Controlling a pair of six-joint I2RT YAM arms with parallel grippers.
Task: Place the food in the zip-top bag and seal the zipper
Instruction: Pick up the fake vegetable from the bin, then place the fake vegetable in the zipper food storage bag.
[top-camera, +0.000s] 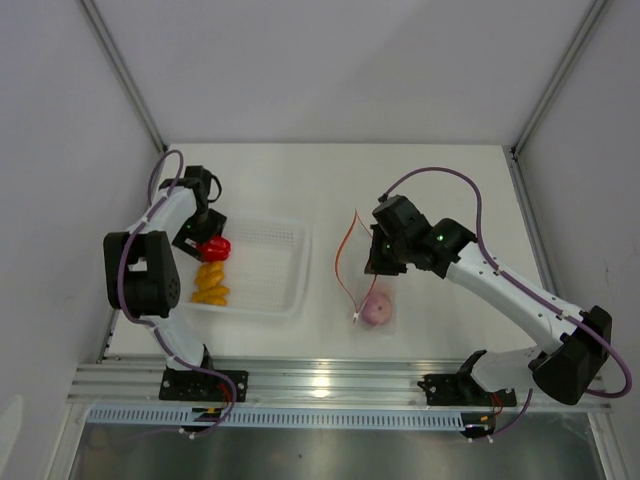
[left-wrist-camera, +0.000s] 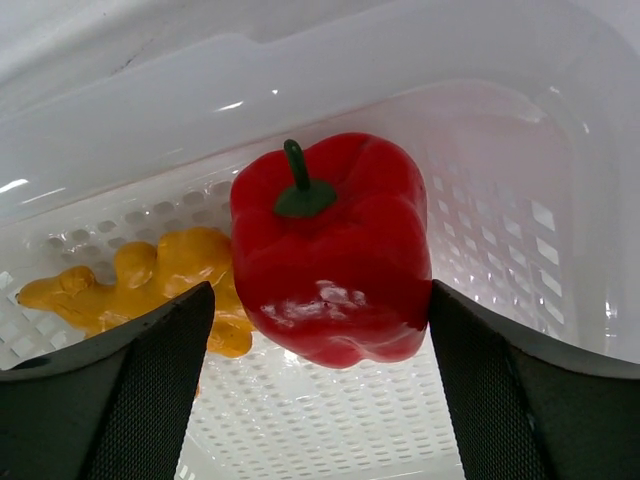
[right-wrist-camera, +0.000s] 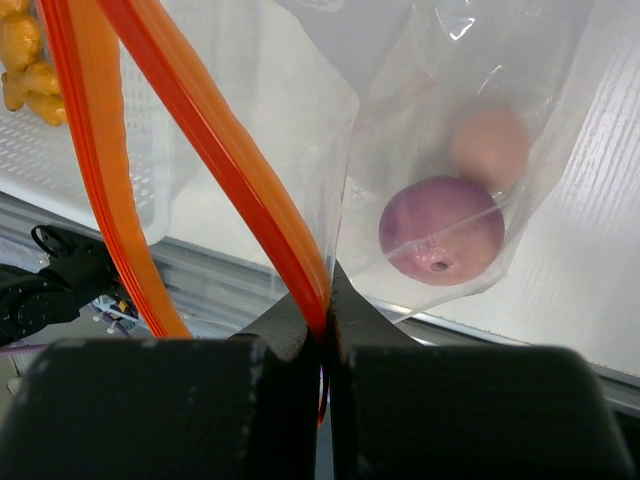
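Note:
The red pepper (top-camera: 214, 248) lies in a clear rigid tray (top-camera: 285, 275) beside the lumpy orange-yellow piece (top-camera: 210, 283). My left gripper (top-camera: 205, 238) reaches down into the tray, open, its fingers either side of the pepper (left-wrist-camera: 330, 250); a gap shows at the left finger (left-wrist-camera: 160, 370). The orange-yellow piece (left-wrist-camera: 150, 280) sits behind that finger. My right gripper (top-camera: 380, 262) is shut on the red-orange zipper (right-wrist-camera: 230, 170) and holds the zip-top bag (right-wrist-camera: 420, 100) up with its mouth gaping. The round purple piece (right-wrist-camera: 440, 230) rests inside the bag (top-camera: 378, 300), low down.
The tray's perforated base and white wall (left-wrist-camera: 480, 150) surround the left gripper closely. A metal rail (top-camera: 320, 382) runs along the table's near edge. Frame posts and white walls stand at the back corners.

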